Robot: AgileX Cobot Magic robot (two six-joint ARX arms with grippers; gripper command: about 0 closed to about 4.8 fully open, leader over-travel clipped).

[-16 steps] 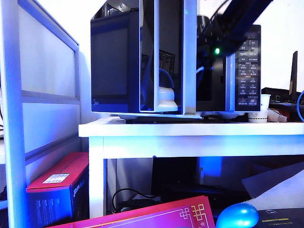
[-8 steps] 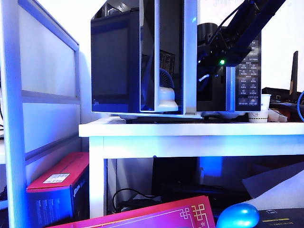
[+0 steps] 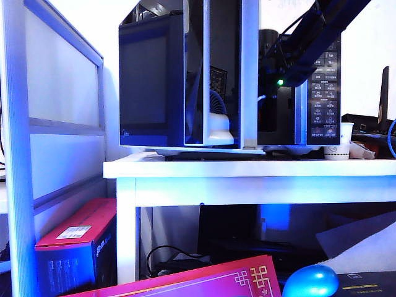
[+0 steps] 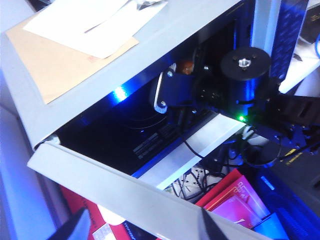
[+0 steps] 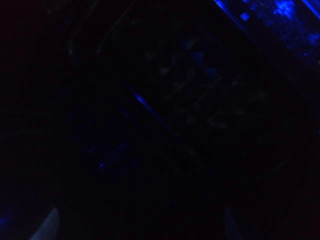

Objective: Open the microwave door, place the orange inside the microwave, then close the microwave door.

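The glossy black glass microwave door [image 3: 151,80] is standing swung wide open at the left of the big boxy black microwave [image 3: 297,86] on the white desk [image 3: 247,168], leaving the cavity clear for loading. The left gripper [image 4: 142,227] is hovering outside above the door, fingers parted and empty. The small round orange [image 4: 187,66] is sitting inside the dark cavity, just beside the right gripper [image 4: 167,92], whose fingers are spread apart, apparently releasing the fruit.
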